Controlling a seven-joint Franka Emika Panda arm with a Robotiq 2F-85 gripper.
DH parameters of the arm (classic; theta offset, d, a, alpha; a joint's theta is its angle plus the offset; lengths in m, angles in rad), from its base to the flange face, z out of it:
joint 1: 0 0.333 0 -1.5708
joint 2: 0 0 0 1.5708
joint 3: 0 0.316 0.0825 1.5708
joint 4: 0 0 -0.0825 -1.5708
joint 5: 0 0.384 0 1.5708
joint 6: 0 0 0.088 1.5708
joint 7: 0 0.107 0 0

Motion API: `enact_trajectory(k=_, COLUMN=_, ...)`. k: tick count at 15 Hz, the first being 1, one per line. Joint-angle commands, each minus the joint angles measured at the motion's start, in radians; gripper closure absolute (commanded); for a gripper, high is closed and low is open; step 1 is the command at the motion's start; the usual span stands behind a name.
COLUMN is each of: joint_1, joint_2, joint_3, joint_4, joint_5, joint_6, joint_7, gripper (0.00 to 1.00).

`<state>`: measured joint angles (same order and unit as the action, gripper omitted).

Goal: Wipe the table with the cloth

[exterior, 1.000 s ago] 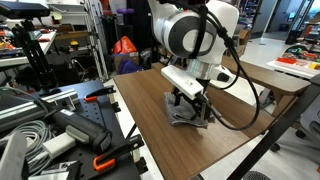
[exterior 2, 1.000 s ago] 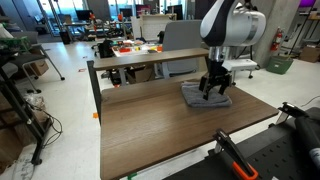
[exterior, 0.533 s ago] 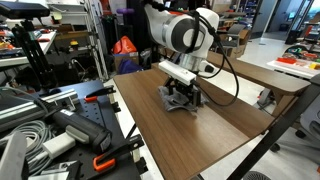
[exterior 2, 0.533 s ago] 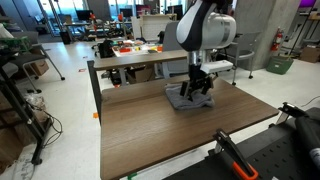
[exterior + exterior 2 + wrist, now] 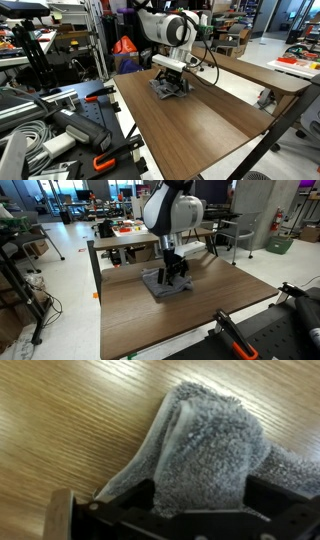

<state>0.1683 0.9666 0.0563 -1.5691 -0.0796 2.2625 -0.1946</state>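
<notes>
Here, the open tool [image 5: 173, 277] is down on a fuzzy grey cloth [image 5: 205, 445], bunched in soft folds, against the dark wood-grain bench [image 5: 190, 315]; bare top stretches toward its pale edges.

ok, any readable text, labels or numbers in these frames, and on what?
No readable text in any view.
The cloth, table and gripper show no markings.
Any print on the workshop clutter in both exterior views is too small and blurred to read.

No text, label, brand or number can be read.
</notes>
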Motion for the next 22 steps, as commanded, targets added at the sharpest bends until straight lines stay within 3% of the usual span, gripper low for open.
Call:
enact_trajectory(k=1, joint_1=0.022, joint_2=0.079, joint_3=0.027, joint_4=0.109, joint_5=-0.037, joint_6=-0.067, joint_7=-0.005, gripper=0.0)
enact_trajectory(k=6, joint_1=0.007, joint_2=0.039, joint_3=0.058, joint_4=0.098, joint_5=-0.031, joint_6=-0.138, joint_7=-0.064, gripper=0.0)
enact_trajectory(k=15, joint_1=0.012, joint_2=-0.179, joint_3=0.066, joint_4=-0.064, joint_5=-0.048, joint_6=-0.127, joint_7=-0.09, gripper=0.0)
enact_trajectory(k=22, joint_1=0.016, joint_2=-0.185, joint_3=0.082, joint_4=-0.062, joint_5=-0.047, joint_6=-0.121, joint_7=-0.105, gripper=0.0)
